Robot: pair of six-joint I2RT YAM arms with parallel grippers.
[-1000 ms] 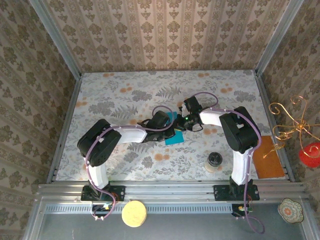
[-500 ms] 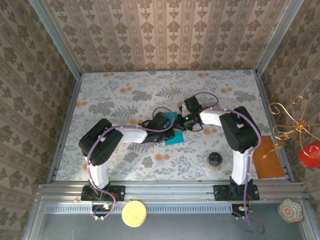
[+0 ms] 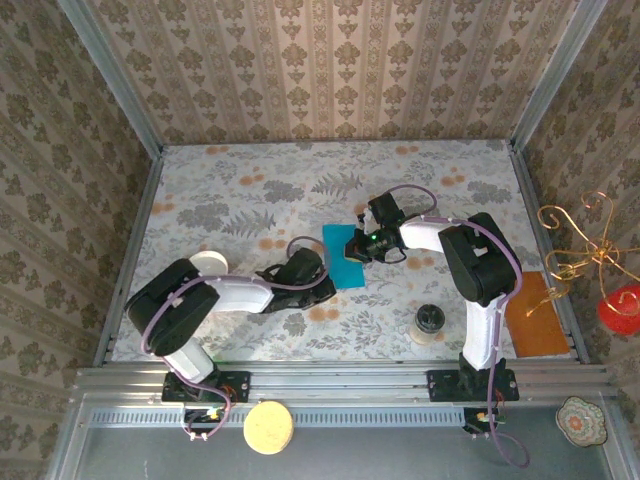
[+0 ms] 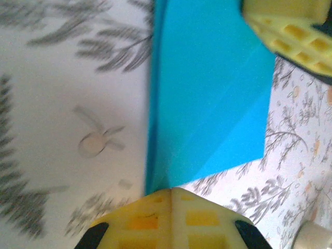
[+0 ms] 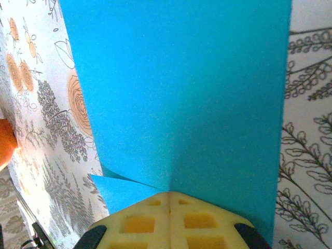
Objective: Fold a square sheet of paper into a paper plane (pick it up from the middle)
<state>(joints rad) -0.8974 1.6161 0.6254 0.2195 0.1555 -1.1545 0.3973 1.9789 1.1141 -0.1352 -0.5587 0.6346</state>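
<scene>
At the left edge of the flower-patterned desk (image 3: pixel 230 190) sits a small white round object (image 3: pixel 210 262), well apart from the work and too small for me to name. Next comes the white-and-black left arm (image 3: pixel 235 292), reaching low toward the desk's middle. Its jaws are together, with the yellow ribbed fingertips (image 4: pixel 171 210) right at the near corner of the paper; whether they nip that corner or merely touch it I cannot tell.

The thin matte teal-blue sheet of paper (image 3: pixel 340 265) lies at the middle of the desk, partly folded. In the left wrist view (image 4: pixel 207 93) a raised fold runs down one long side and a diagonal crease slants to a corner; in the right wrist view (image 5: pixel 176 93) a small flap pokes out underneath.

The right arm's jaws are together too, their yellow fingertips (image 5: pixel 170 220) on the sheet at its right side. I'd judge they are planted there to pin the paper so it cannot slide while a crease is worked; closed tips make a firm, narrow presser.

Further right, a small dark-topped round jar (image 3: pixel 430 322) stands toward the near right corner, clear of the paper. A flat orange-brown sheet (image 3: pixel 535 312) lies along the desk's right edge, no part of this job.
</scene>
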